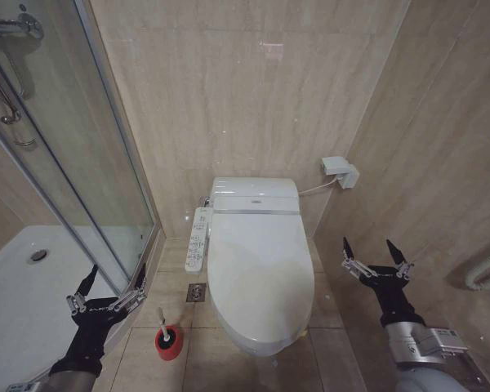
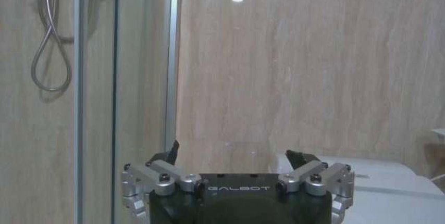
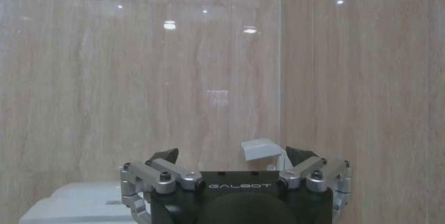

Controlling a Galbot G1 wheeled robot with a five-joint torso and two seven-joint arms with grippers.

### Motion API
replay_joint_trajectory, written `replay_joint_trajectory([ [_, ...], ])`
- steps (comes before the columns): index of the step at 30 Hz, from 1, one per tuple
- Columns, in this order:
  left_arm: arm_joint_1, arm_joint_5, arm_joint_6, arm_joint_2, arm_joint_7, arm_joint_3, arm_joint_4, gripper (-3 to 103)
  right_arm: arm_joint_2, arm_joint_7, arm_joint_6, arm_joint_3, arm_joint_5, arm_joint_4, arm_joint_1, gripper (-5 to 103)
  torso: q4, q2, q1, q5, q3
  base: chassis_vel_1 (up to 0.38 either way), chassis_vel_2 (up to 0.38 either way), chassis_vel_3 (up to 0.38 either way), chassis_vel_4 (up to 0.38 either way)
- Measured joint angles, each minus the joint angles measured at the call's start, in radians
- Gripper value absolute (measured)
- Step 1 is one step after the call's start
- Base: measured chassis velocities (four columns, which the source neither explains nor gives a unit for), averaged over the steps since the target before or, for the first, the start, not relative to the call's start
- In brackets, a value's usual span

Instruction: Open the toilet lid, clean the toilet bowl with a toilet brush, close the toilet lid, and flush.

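Note:
The toilet lid (image 1: 260, 269) lies shut, glossy white, over the toilet bowl (image 1: 253, 341), whose button panel (image 1: 198, 238) runs along its left side. On the floor to the left stands the toilet brush (image 1: 162, 314), its white handle sticking out of a red round holder (image 1: 169, 343). My left gripper (image 1: 114, 276) hangs open left of the brush, near the shower door. My right gripper (image 1: 374, 251) is open too, held right of the lid beside the wall. The left wrist view catches a corner of the toilet's rear housing (image 2: 389, 179) beyond the open left gripper (image 2: 238, 153).
A glass shower enclosure (image 1: 73, 163) with a white tray (image 1: 24, 286) fills the left. A floor drain (image 1: 196, 292) sits between brush and bowl. A white wall box (image 1: 340, 171) with a hose hangs right of the toilet's rear housing (image 3: 76, 203). Tiled walls close in behind and right.

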Motion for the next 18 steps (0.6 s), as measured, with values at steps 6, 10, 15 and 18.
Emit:
replay_joint_trajectory([
  [6,0.0,0.0,0.0,0.0,0.0,0.0,0.0,100,-0.006,-0.006,0.003,0.008,-0.012,-0.011,-0.002,100,0.0,0.0,0.0,0.0,0.0,0.0,0.0,0.0,0.0],
  [10,0.0,0.0,0.0,0.0,0.0,0.0,0.0,100,-0.011,-0.002,-0.017,0.011,-0.006,-0.016,-0.007,100,0.0,0.0,0.0,0.0,0.0,0.0,0.0,0.0,0.0],
  [15,0.0,0.0,0.0,0.0,0.0,0.0,0.0,100,-0.011,0.005,-0.022,0.008,-0.001,-0.017,-0.007,100,0.0,0.0,0.0,0.0,0.0,0.0,0.0,0.0,0.0],
  [18,0.0,0.0,0.0,0.0,0.0,0.0,0.0,100,-0.011,0.006,-0.022,0.008,-0.001,-0.017,-0.007,100,0.0,0.0,0.0,0.0,0.0,0.0,0.0,0.0,0.0],
])
